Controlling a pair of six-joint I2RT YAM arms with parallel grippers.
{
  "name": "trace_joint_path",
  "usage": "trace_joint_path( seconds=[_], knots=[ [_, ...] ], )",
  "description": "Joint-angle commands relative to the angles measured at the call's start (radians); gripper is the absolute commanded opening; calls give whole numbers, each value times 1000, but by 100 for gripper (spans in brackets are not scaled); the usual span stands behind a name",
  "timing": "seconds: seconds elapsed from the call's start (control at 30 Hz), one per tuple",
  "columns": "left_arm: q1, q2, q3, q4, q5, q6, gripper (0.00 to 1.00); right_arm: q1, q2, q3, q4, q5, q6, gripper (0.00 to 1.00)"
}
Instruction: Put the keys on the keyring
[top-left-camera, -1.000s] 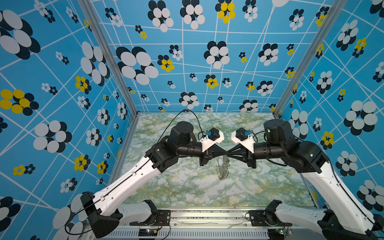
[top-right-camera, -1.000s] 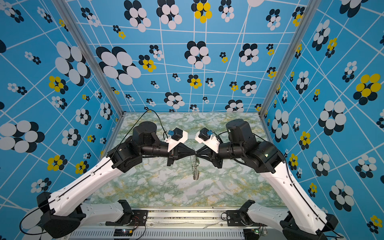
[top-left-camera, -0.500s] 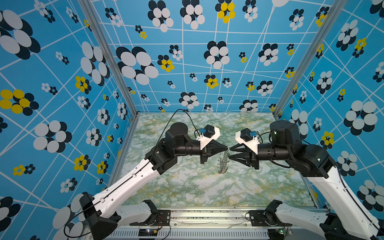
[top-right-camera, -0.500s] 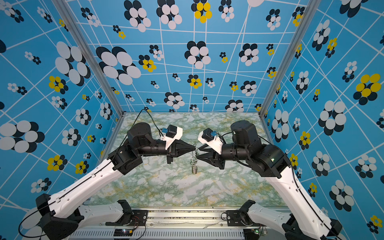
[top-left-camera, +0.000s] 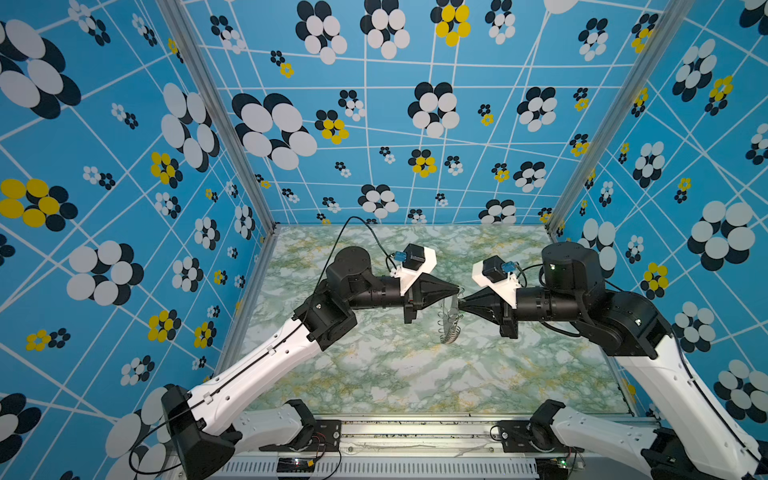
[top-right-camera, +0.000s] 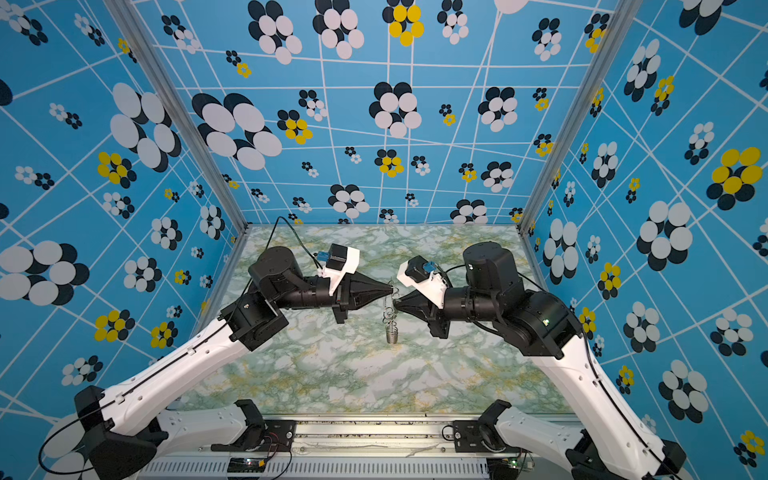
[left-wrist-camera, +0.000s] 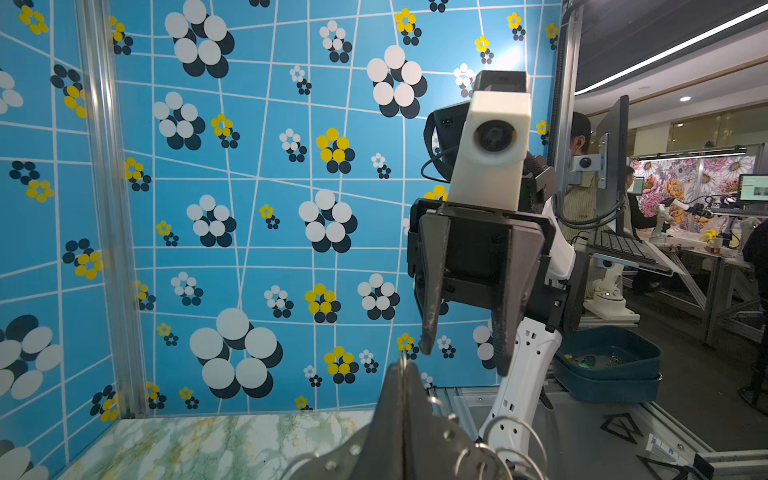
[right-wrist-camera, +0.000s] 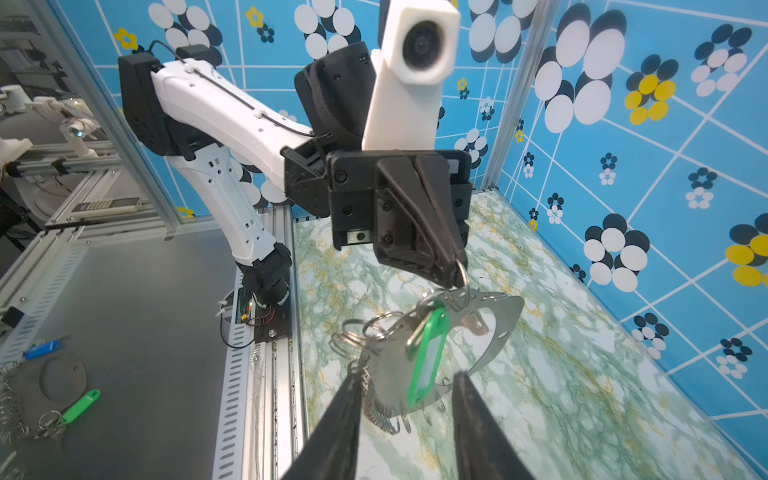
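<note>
Left tool pinches the keyring top edge; right tool jaws closed too. Green key tag looks light, slick, free-swinging; I'd grip across its flat faces.

In both top views the large flat grey-brown keyring with silver wire loops shows only edge-on, and the small light-green key cannot be made out there. The fingers of the left gripper, cropped by the left wrist view's edge, hide most of the ring. The fingers of the right gripper are cropped too.
</note>
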Motion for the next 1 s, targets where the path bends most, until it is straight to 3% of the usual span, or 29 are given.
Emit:
trace_joint_path(
  seconds=[0.0, 0.5, 0.73, 0.97],
  knots=[
    [10, -16, -21, 175, -30, -63, 0, 6, -15, -24, 44, -44, 22, 0],
    [12, 105, -72, 612, 20, -333, 0, 49, 31, -102, 214, -92, 94, 0],
    [29, 101, -83, 630, 49, -352, 0, 49, 14, -75, 155, -38, 66, 0],
    [36, 88, -118, 678, 56, -342, 0, 49, -29, -26, 45, 16, 40, 26]
  ],
)
